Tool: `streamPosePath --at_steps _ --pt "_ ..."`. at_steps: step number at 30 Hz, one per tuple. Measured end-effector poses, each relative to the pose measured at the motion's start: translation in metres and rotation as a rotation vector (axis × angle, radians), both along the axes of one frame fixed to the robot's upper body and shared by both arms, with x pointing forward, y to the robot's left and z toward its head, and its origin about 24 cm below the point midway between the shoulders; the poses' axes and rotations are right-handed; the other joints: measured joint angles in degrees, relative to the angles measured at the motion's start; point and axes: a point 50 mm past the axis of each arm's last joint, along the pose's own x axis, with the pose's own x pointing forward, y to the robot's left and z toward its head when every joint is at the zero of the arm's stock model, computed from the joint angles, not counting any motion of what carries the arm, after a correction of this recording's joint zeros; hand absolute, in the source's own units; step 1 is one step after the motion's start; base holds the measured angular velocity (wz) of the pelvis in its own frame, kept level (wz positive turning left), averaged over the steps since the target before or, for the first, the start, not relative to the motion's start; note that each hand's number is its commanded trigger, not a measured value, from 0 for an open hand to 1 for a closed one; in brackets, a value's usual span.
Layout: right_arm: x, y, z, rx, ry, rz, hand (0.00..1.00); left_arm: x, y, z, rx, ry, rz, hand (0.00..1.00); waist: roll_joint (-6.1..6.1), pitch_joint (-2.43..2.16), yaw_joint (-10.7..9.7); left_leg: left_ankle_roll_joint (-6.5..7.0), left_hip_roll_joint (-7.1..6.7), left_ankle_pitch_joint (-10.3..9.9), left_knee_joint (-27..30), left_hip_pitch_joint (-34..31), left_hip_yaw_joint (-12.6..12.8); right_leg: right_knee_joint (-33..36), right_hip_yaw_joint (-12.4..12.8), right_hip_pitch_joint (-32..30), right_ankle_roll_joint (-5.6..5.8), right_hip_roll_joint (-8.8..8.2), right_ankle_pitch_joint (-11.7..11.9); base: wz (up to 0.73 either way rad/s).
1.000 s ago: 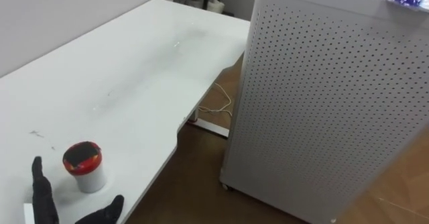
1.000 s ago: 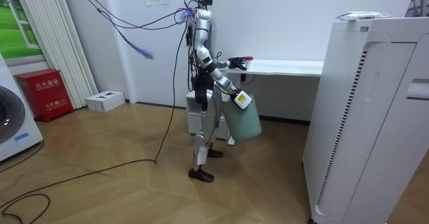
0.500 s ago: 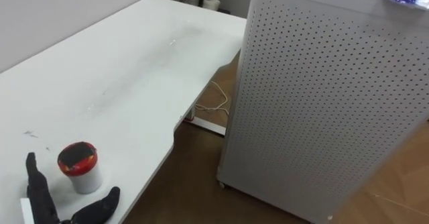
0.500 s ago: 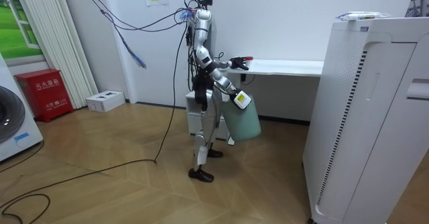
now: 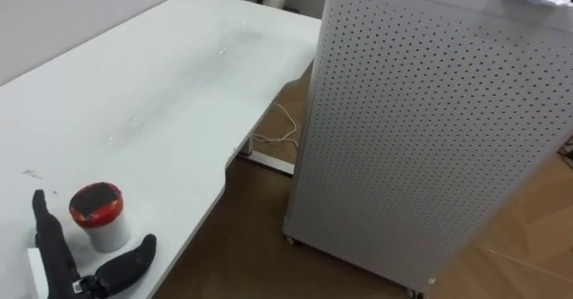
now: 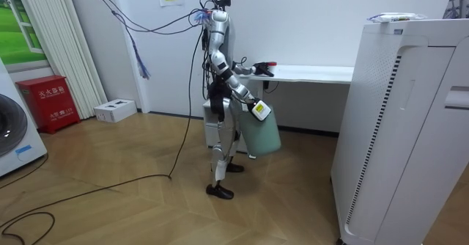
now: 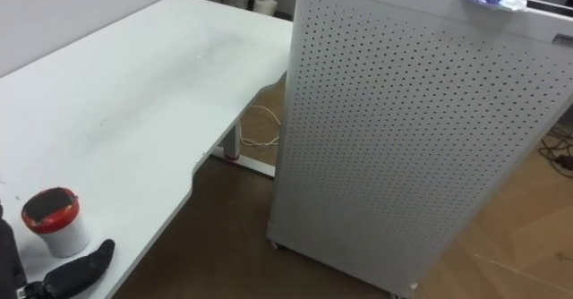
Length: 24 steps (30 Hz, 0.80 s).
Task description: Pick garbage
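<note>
White table [image 5: 161,93]: 1 red-lidded cup [image 5: 97,217] (lid on) between left hand [image 5: 67,277], fingers [image 5: 49,238] apart.

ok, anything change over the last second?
Left hand crept forward, its open thumb now level with the red-lidded cup, not gripping it. The green bin at the right hand swung slightly toward the robot's legs. Cup, table and perforated cabinet stayed put; the view shift is the camera's.
</note>
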Motion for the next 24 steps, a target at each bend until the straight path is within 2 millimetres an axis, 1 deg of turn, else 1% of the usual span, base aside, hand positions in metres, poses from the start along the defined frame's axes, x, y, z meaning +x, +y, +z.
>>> streamPosePath --at_steps 2,7,12,14,15,16,24 --pt "-0.001 0.001 -0.001 -0.003 0.005 0.005 1.0 0.003 0.0 -0.001 0.0 0.006 0.001 0.0 0.27 0.0 -0.3 0.0 0.0 0.0 0.0 0.1 0.1 0.0 0.1 0.0 0.0 -0.01 0.0 0.0" --pt "-0.001 0.002 -0.001 -0.002 0.006 0.003 1.0 0.006 0.0 0.0 -0.001 0.008 0.002 0.0 0.28 0.01 -1.2 0.0 0.01 0.0 0.0 0.2 0.3 0.0 0.4 0.0 0.0 -0.02 0.0 0.0" --pt "-0.001 0.002 -0.001 -0.003 0.007 0.002 1.0 0.009 -0.001 0.001 -0.001 0.011 -0.004 0.0 0.29 0.02 -1.4 0.0 0.05 0.0 -0.1 0.3 0.4 0.0 0.5 -0.1 0.0 -0.02 0.0 -0.01" --pt "-0.001 0.002 -0.001 -0.003 0.006 0.002 1.0 0.011 -0.001 0.001 -0.004 0.012 -0.011 0.21 0.34 0.06 -1.4 -0.01 0.04 0.0 -0.1 0.2 0.4 0.0 0.4 -0.1 0.0 -0.02 0.0 0.0" --pt "-0.001 0.002 -0.001 -0.003 0.006 0.002 1.0 0.011 -0.001 0.001 -0.011 0.01 -0.012 0.5 0.36 0.07 -1.4 0.0 0.04 0.0 -0.1 0.2 0.4 0.0 0.4 -0.1 0.0 -0.02 0.0 0.0" --pt "-0.001 0.002 -0.001 -0.003 0.006 0.002 1.0 0.012 -0.001 0.002 -0.024 0.008 -0.012 1.0 0.41 0.1 -1.4 0.0 0.04 0.0 -0.1 0.2 0.4 0.0 0.4 -0.1 0.0 -0.02 0.0 0.0" --pt "-0.001 0.001 -0.001 0.001 0.007 0.0 1.0 0.018 0.002 0.007 -0.036 -0.018 0.009 1.0 0.5 0.16 -1.5 -0.01 0.03 0.0 -0.6 0.2 0.5 0.0 0.5 -0.1 0.0 -0.02 0.0 0.0"
